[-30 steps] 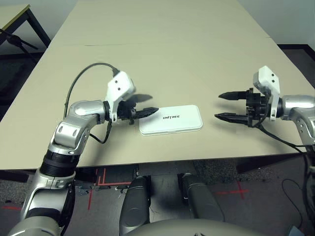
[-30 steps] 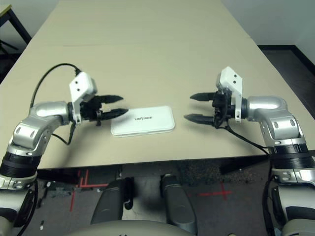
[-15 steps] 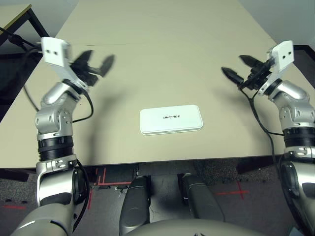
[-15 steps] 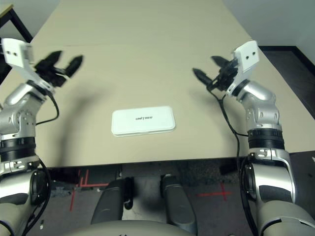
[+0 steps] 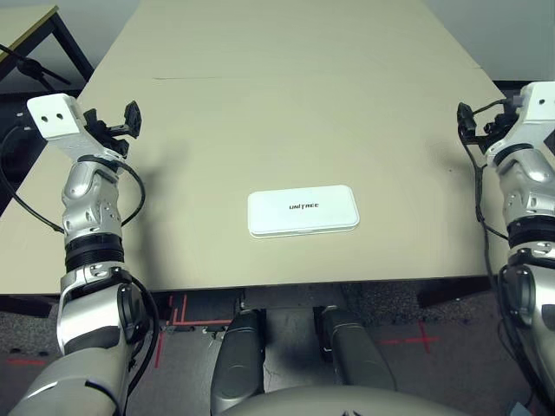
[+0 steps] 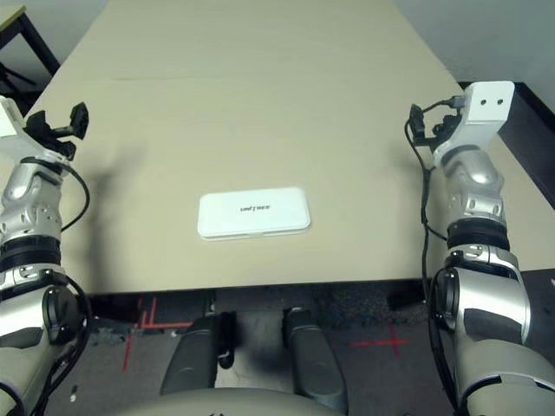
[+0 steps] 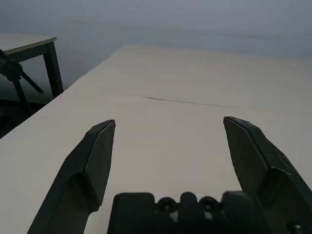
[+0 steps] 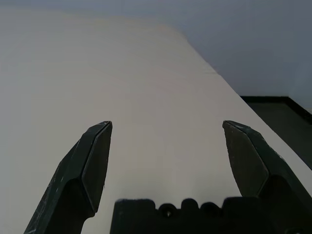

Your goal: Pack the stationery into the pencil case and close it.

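Observation:
The pencil case (image 5: 303, 211) lies shut and flat near the table's front edge, white with a small dark logo on its lid. The stationery is out of view. My left gripper (image 5: 124, 121) is raised at the table's left side, far from the case. In the left wrist view that gripper (image 7: 169, 122) stands open with nothing between its fingers (image 7: 97, 151). My right gripper (image 6: 425, 126) is raised at the table's right edge, equally far from the case. In its own wrist view the right gripper (image 8: 166, 125) is also open, holding nothing.
The beige table (image 5: 295, 113) has a thin dark seam (image 5: 186, 79) across its far half. A second table with black legs (image 5: 26, 26) stands at the far left. Dark floor lies beyond the right edge (image 5: 520, 87).
Both arms have swung up and outward from beside the pencil case to the table's left and right sides. The case has stayed where it was, and both grippers are still open.

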Controlling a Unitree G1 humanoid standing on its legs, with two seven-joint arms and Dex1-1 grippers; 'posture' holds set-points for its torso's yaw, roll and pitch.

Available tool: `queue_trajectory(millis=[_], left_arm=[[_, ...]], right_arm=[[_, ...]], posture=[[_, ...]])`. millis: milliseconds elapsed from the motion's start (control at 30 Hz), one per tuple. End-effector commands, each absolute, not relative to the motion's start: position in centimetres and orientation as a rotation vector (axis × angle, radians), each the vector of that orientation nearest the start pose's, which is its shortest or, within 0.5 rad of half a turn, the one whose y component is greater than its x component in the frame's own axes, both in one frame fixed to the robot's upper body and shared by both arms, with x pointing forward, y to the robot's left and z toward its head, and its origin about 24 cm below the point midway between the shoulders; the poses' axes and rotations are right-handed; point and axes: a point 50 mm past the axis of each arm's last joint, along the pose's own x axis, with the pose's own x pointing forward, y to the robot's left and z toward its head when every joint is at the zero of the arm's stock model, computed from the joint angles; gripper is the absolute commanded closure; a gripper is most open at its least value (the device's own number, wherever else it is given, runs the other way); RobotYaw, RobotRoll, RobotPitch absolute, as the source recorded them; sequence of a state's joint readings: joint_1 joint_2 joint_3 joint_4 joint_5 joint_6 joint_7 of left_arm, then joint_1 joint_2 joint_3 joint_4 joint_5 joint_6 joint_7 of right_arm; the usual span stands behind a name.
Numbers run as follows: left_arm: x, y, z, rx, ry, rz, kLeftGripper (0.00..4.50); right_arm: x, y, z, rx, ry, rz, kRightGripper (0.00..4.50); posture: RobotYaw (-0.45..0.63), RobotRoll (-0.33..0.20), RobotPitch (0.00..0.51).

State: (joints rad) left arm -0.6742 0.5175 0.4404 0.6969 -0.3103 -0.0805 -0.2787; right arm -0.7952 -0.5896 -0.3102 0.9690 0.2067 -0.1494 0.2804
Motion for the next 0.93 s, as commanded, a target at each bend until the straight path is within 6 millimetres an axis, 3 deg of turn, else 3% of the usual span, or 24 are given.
queue_trajectory(millis=[33,333,933], left_arm=[[34.2,32.7,15.7,-0.053,-0.252,0.198,0.03],[34.0,32.2,15.3,-0.032,-0.246,0.176,0.03],[34.6,31.5,15.6,-0.035,-0.26,0.156,0.03]], right_arm=[[35.8,-33.0,15.8,-0.079,-0.132,-0.186,0.0],[35.8,-32.5,14.4,-0.082,-0.095,-0.148,0.0],[35.7,-32.7,14.6,-0.103,-0.099,-0.141,0.0]], posture=[[-0.12,0.0,0.203],[-0.1,0.0,0.224],[-0.11,0.0,0.211]])
